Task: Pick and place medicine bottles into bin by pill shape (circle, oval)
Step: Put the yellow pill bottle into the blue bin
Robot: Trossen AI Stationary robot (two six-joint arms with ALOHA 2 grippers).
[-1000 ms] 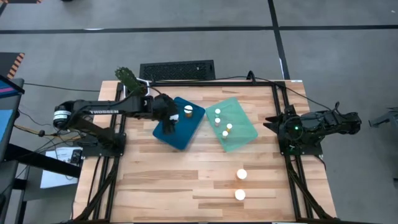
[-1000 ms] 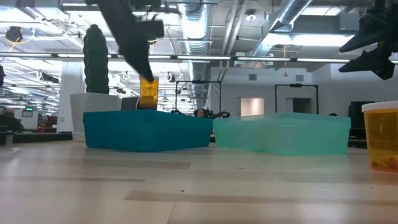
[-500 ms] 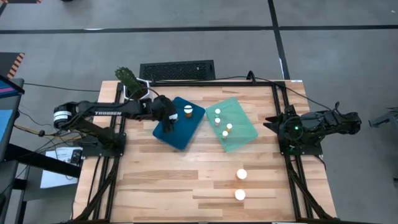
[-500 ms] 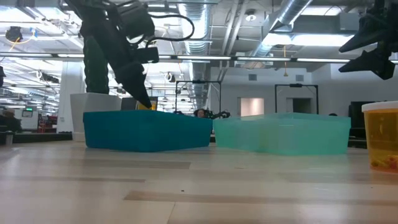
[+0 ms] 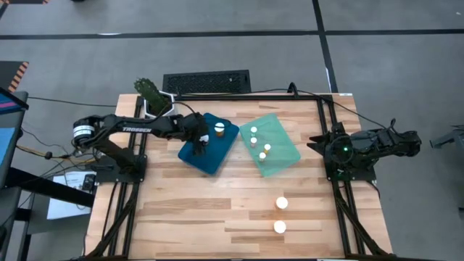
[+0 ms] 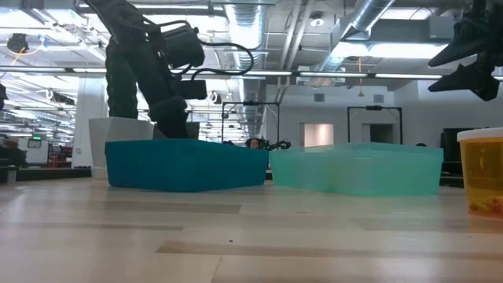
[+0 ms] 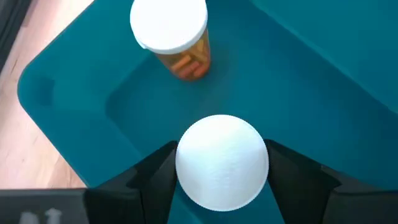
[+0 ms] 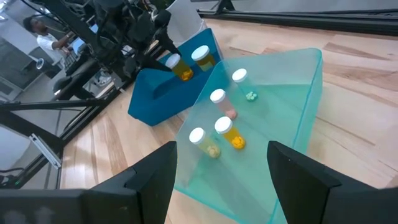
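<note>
**Left wrist view: bottle pinched inside the blue tray**

Left gripper pinches a white-capped bottle low inside the blue tray, near a second bottle there. Beside the blue tray, the green tray holds four bottles. Right gripper waits spread, beyond the green tray, over the table near its right edge.

The left gripper is sitting low inside the blue tray, its fingers closed around a bottle. A second bottle is standing just ahead, and the tray walls are hemming both sides; only upward is lying open.
</note>
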